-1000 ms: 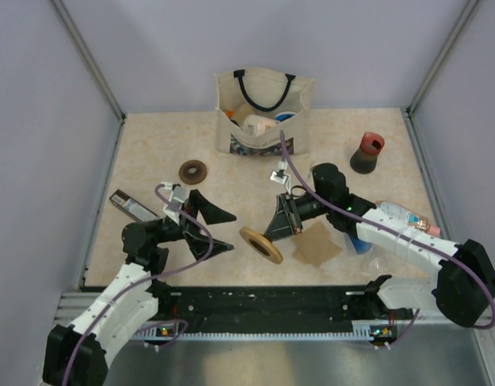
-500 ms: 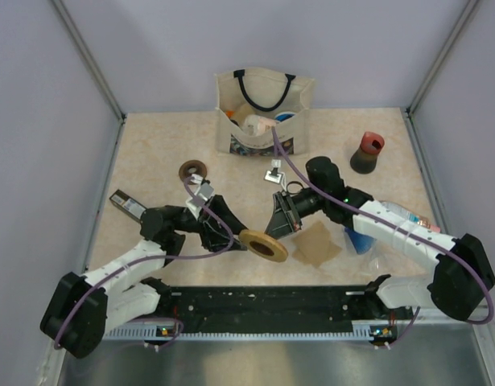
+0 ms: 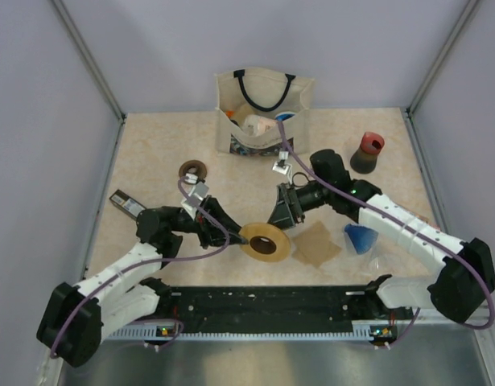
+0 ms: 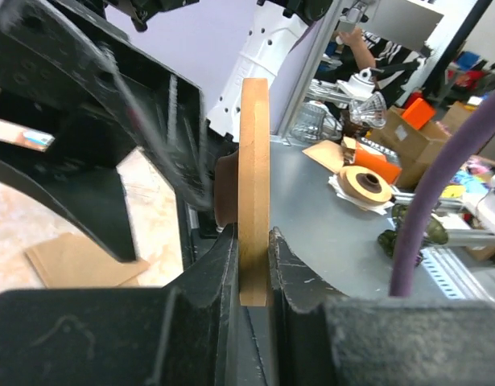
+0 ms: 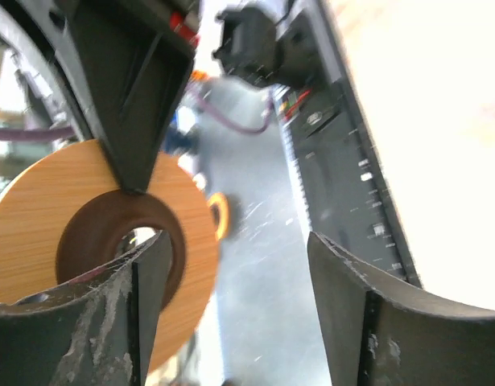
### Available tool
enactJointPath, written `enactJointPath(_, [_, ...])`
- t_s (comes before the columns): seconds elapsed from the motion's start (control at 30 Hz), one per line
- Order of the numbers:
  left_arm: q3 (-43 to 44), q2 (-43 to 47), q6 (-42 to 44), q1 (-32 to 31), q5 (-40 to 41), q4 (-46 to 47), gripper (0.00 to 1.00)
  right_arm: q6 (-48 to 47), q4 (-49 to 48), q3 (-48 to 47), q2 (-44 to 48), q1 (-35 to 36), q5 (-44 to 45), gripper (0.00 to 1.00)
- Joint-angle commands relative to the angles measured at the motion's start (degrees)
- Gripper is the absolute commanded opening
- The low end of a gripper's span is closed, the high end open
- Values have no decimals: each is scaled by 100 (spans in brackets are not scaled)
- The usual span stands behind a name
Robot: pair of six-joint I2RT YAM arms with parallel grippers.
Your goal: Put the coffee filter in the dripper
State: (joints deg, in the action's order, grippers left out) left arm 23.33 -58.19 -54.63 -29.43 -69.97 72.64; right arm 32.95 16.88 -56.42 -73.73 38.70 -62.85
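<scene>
The tabletop (image 3: 150,153) carries everything the task needs in its near middle, between the two arms. The left gripper (image 3: 241,236) is clamped on the rim of a tan ring (image 3: 265,242) with a dark centre. The left wrist view shows the ring's edge pinched tight between the jaws. The right gripper (image 3: 278,219) hangs just beyond that ring with its jaws spread and nothing between them; its own camera looks past them onto the ring's face.

The coffee filter (image 3: 317,244) lies flat on the tabletop, just beside the ring. It sits toward the near edge and a little to the right of the right gripper, close under that arm's wrist. The free right arm is clearly the nearer one, and the left is occupied. The filter shows as a tilted wedge; which way its long axis runs cannot be told for sure.

The dripper (image 3: 360,238), a small blue cone, lies tipped on its side just right of the filter and apart from the ring. Any pick of the filter therefore means reaching down and back toward the arm's own base.
</scene>
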Motion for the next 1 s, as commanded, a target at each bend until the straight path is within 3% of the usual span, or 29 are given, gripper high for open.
enactJointPath(0.0, [277, 842, 1408, -71, 544, -1869, 0, -570, 543, -422, 815, -607, 1404, 75])
enactJointPath(0.13, [531, 1660, 2465, -107, 1721, -4446, 0, -693, 1210, -352, 1404, -1065, 3256, 87])
enactJointPath(0.2, [619, 1872, 2458, -107, 2493, -5204, 0, -851, 1282, -317, 1755, -1119, 4137, 88])
enactJointPath(0.3, [742, 2005, 1862, -107, 3567, -5839, 0, -1018, 1142, -203, 2326, -1119, 4466, 88])
enactJointPath(0.47, [339, 1689, 315, -116, 3729, -4727, 0, -765, 142, 621, 3189, -1110, 4175, 89])
enactJointPath(0.57, [347, 1609, 40, -142, 3797, -4443, 0, -37, -377, 1070, 3339, -1110, 4123, 89])
enactJointPath(0.73, [321, 1724, -178, -186, 4193, -4610, 0, 1378, -1650, 1704, 2822, -1110, 3219, 85])
enactJointPath(0.97, [119, 1759, -627, -221, 4343, -4329, 0, 2856, -4375, 2565, 2329, -1110, 2629, 77])
